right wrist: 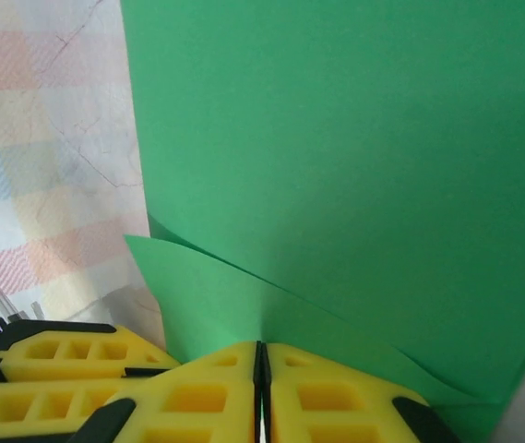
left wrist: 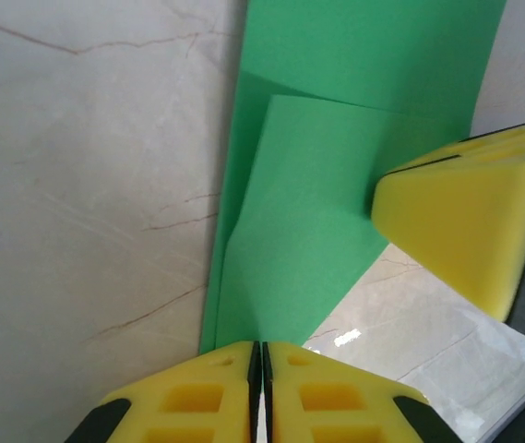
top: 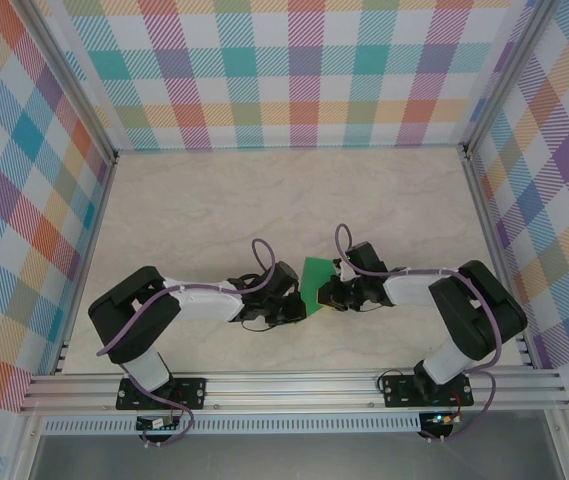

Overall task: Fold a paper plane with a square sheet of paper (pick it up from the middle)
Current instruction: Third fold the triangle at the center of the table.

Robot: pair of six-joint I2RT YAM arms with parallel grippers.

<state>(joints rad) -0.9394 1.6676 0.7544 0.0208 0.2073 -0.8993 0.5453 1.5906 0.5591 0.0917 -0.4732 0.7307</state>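
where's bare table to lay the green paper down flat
The far table, from the left arm and right arm to the back wall, is bare. Narrow bare strips lie outside each elbow. Crowded: the near centre, where the left gripper and right gripper both press on the green paper.

The left arm [top: 199,298] and right arm [top: 419,288] both sit low, elbows bent, with forearms reaching inward toward each other. The left gripper [left wrist: 260,355] and right gripper [right wrist: 260,355] nearly meet tip to tip. Each is pressing on the green paper [top: 314,278], its 2 jaws nearly closed.
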